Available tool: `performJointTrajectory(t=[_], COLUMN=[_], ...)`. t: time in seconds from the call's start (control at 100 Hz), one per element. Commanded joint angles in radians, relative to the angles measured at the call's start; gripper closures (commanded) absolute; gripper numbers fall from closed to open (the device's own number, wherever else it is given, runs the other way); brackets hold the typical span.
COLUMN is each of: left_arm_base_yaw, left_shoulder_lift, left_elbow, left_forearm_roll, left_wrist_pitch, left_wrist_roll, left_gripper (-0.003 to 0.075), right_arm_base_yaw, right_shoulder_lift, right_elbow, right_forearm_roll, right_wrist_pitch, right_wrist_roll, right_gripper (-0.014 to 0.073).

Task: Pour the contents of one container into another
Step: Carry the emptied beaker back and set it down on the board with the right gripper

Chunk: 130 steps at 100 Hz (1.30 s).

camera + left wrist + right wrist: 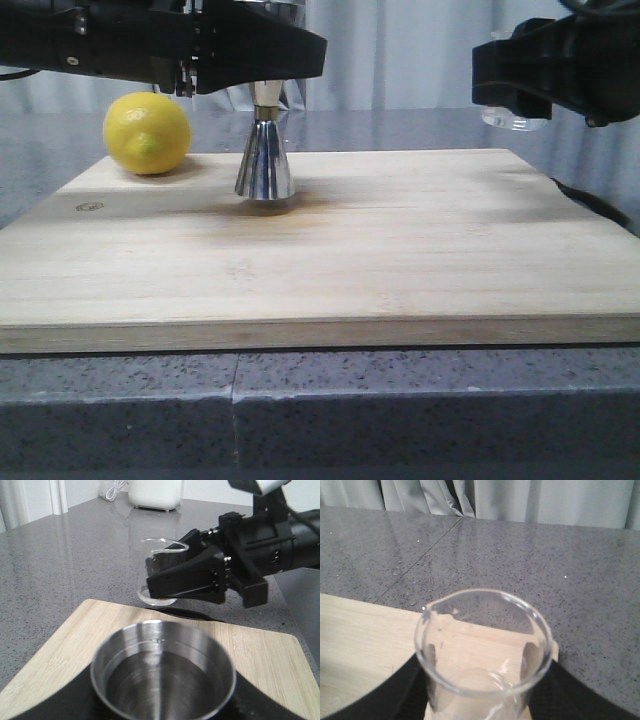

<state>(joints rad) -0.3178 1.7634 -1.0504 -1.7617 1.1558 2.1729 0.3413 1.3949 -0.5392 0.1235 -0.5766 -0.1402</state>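
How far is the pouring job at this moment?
Done: the right tool has lifted the glass beaker, and the left tool steadies the steel jigger on the board. Left: setting the beaker, held upright off to the side, down on the board and letting go; the pour is over.

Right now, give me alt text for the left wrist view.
The right gripper holds a clear glass beaker upright above the far edge of a wooden board. In front, the open steel jigger sits between the left gripper's fingers.
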Motion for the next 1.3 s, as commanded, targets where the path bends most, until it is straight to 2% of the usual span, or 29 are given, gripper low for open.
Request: performJointTrajectory(t=[0.0, 0.45, 1.13, 1.2, 1.29], left_arm_base_yaw=[0.004, 0.004, 0.004, 0.004, 0.004], left_shoulder_lift=[-0.051, -0.051, -0.051, -0.051, -0.051], left_elbow=[-0.022, -0.022, -0.022, -0.022, -0.022], left_forearm_roll=[-0.087, -0.087, -0.087, -0.087, -0.087], left_wrist_pitch=[0.095, 0.095, 0.095, 0.095, 0.095], left_wrist_roll=[-0.006, -0.006, -0.006, -0.006, -0.006], left_gripper=[0.0500, 0.0500, 0.0500, 0.0500, 0.0500], right_arm_base_yaw=[-0.008, -0.008, -0.008, -0.008, -0.008], right_shoulder_lift=[0.011, 0.159, 0.178, 0.178, 0.178], right_elbow=[-0.020, -0.020, -0.020, -0.020, -0.020], right_forearm_roll=[-0.029, -0.101, -0.123, -0.123, -0.123], right_wrist_pitch=[-0.162, -0.312, -0.286, -0.286, -0.286], right_wrist_roll=[0.003, 0.003, -0.016, -0.016, -0.016], right_gripper=[0.0354, 0.0354, 0.0353, 0.0334, 0.0253])
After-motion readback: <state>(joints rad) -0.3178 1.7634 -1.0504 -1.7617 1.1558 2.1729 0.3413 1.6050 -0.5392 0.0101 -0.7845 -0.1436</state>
